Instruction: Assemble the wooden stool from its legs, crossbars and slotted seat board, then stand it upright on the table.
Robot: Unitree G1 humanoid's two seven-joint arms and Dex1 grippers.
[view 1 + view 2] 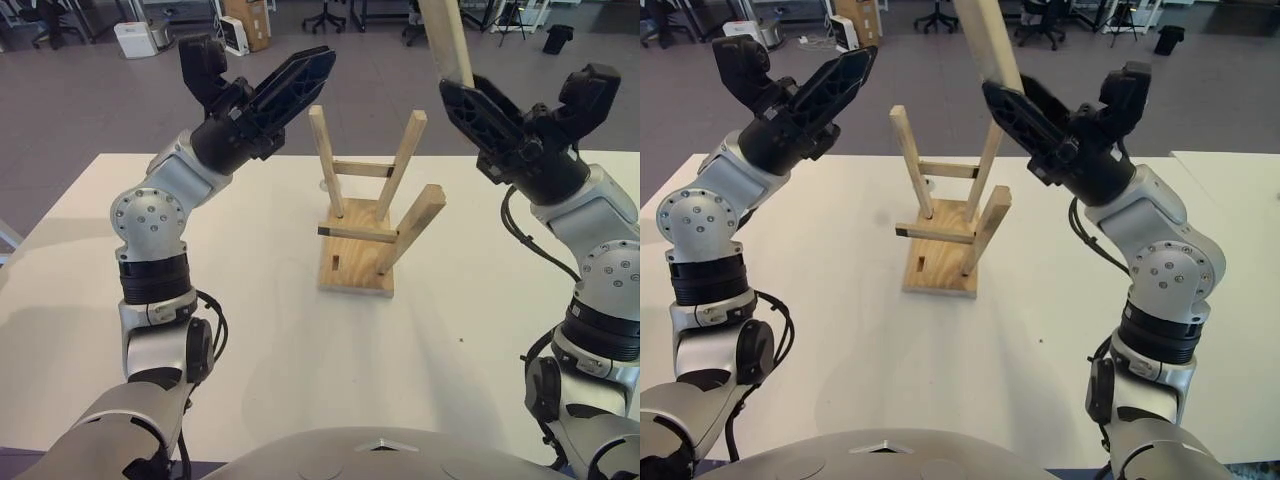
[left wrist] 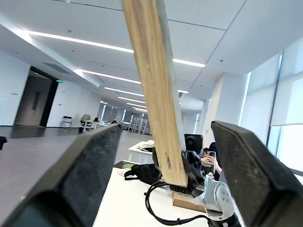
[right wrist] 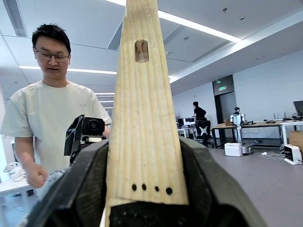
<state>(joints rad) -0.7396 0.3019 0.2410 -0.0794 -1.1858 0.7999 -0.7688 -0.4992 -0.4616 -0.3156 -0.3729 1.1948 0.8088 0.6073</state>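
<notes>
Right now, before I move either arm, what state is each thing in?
left gripper: fingers open, empty, raised.
right gripper: shut on the loose leg, raised.
loose leg: pointing up, not yet fitted.
seat board: flat on the table, underside up.
fitted legs: three, standing in the seat board, leaning.
crossbars: two, one joining two fitted legs, one on the third leg with a free end.

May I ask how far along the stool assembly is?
Done: three pale wooden legs, two joined by a wooden crossbar, the third holding another with a free end, stand in the flat wooden seat board, upside down on the white table. In hand: the right hand grips the fourth wooden leg, raised; the left hand is open. Left: fit that leg into the free slot, then stand everything upright.
</notes>
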